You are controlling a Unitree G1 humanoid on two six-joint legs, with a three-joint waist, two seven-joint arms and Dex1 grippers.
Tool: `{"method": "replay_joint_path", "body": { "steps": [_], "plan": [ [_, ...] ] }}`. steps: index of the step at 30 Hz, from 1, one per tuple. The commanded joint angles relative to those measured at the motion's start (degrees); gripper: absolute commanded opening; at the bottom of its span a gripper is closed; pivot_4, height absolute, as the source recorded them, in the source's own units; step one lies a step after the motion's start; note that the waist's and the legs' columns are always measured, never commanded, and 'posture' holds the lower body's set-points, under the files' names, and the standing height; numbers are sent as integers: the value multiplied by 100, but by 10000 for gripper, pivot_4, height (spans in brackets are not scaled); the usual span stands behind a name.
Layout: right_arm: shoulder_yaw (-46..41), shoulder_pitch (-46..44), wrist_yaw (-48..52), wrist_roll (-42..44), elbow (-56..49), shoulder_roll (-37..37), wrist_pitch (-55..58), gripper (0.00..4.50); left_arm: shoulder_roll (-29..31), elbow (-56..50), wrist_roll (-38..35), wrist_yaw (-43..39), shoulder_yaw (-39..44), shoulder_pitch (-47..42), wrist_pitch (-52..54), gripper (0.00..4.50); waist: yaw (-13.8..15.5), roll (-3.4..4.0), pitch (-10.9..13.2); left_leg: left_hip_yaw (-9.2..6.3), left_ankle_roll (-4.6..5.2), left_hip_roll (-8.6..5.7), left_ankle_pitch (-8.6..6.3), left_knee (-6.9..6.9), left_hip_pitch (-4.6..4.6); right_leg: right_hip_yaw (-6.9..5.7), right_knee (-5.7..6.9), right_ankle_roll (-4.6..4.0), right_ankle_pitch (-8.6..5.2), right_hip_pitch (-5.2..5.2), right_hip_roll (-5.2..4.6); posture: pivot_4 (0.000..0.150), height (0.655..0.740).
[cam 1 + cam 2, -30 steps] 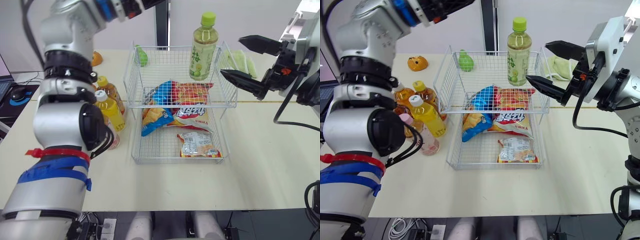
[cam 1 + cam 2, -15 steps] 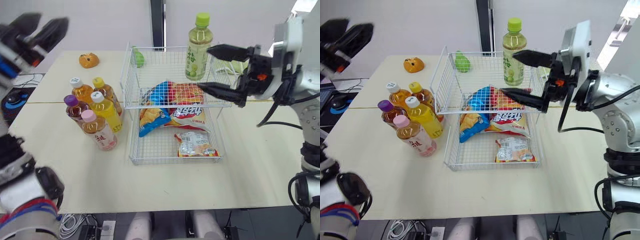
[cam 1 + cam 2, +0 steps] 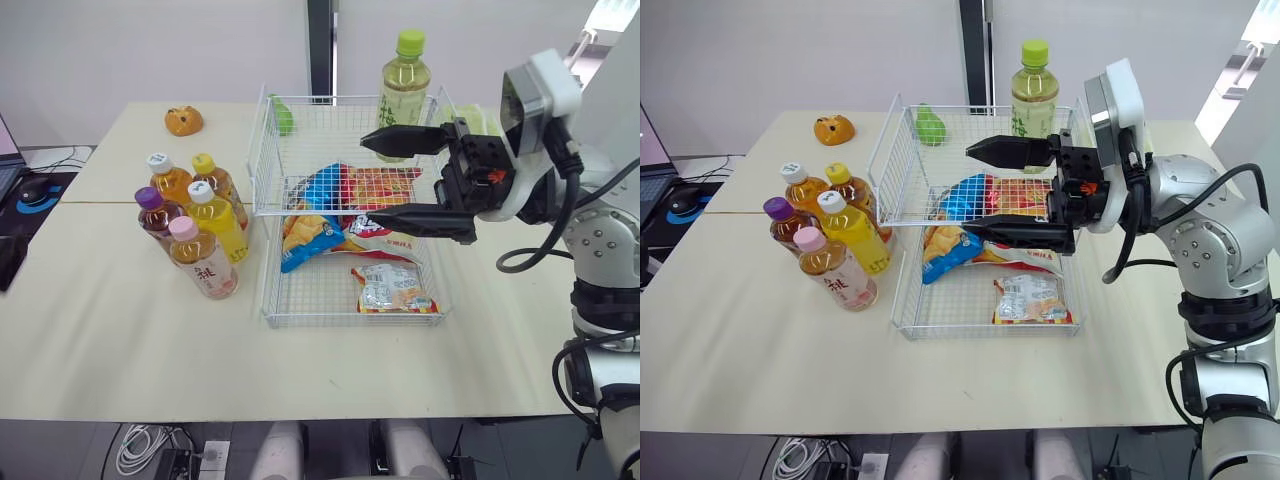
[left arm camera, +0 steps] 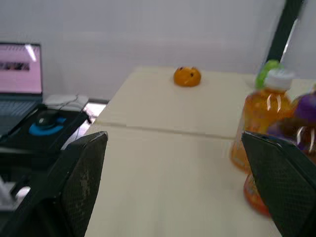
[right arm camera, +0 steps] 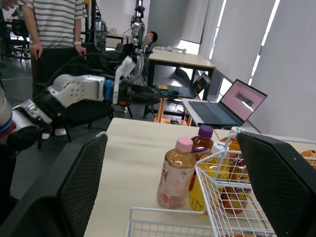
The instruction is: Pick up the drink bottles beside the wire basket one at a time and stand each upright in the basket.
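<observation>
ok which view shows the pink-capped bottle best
The right wrist view: the pink-capped bottle stands side-on, cap to base, nothing in front. Both eye views show it whole but from above. In the left wrist view I cannot pick it out.

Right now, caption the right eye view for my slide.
Right gripper, jaws open, hovers over the wire basket; one green-capped bottle stands inside, five bottles wait beside it.
</observation>
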Motion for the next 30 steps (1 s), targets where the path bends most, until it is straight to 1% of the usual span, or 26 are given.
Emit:
{"method": "replay_joint_path", "body": {
  "steps": [1, 3, 5, 8, 10, 15, 18, 20, 25, 28, 30],
  "plan": [
    [-51, -146, 68, 66, -77, 58, -42, 45000, -508, -296, -153, -51, 177, 717, -535, 44932, 9, -4, -4, -2, 0, 3, 0, 1, 1, -1, 0, -3, 1, 1, 3, 1500, 7400],
    [-39, -136, 105, 22, -78, 53, -61, 45000, -894, -336, -277, 16, 194, 1099, -771, 44932, 45, -5, -7, -3, 0, 5, 0, 1, 2, -2, 0, -6, 2, 2, 5, 1500, 7400],
    [-40, -114, 156, -18, -82, 24, -83, 45000, -1125, -419, -444, 99, 191, 1333, -933, 44932, 79, -10, -11, -5, 0, 4, 0, 2, 1, -4, -3, -6, 2, 4, 5, 1500, 7400],
    [-65, -95, 206, -47, -56, 2, -113, 45000, -1238, -586, -659, 227, 85, 1515, -1076, 44932, 129, -14, -18, -8, 0, 5, 0, 3, 1, -7, -4, -8, 2, 5, 8, 1500, 7400],
    [-86, -93, 207, -53, -50, 13, -132, 45000, -1191, -701, -780, 351, -12, 1523, -1107, 44932, 148, -11, -21, -7, 0, 6, 0, 3, 2, -6, -4, -8, 1, 6, 9, 1500, 7400],
    [-119, -57, 143, -124, -72, -4, -210, 45000, -814, -1034, -1145, 766, -357, 1182, -929, 44932, 150, -11, -22, -5, 0, 6, 0, 3, 2, -5, -5, -9, 2, 6, 14, 1500, 7400],
    [-145, 33, 3, -313, -98, -48, -327, 45000, -382, -1205, -1283, 1009, -694, 763, -762, 44932, 152, -11, -22, -5, 0, 6, 0, 3, 2, -4, -4, -9, 2, 6, 16, 1500, 7400],
    [-250, 85, -136, -267, -156, -72, -259, 45000, -64, -1249, -1403, 1125, -903, 423, -630, 44932, 155, -11, -22, -4, -1, 5, 0, 3, 1, -4, -4, -8, 2, 6, 16, 1500, 7400],
    [-381, 255, -306, -200, -383, -184, -231, 45000, 531, -1031, -1390, 1166, -1503, -285, -493, 44932, 138, -10, -22, -3, 0, 4, 0, 0, 2, -3, -3, -8, 2, 5, 17, 1500, 7400],
    [-441, 338, -379, -165, -490, -231, -201, 45000, 733, -877, -1321, 1145, -1838, -591, -426, 44932, 120, -9, -21, -3, 0, 3, 0, -1, 2, -4, -3, -9, 3, 4, 23, 1500, 7400],
    [-530, 445, -480, -114, -622, -265, -173, 45000, 894, -679, -1207, 1132, -2212, -954, -390, 44932, 114, -8, -20, -3, 0, 3, 0, -2, 2, -3, -2, -10, 3, 4, 24, 1500, 7400]
  ]
}}
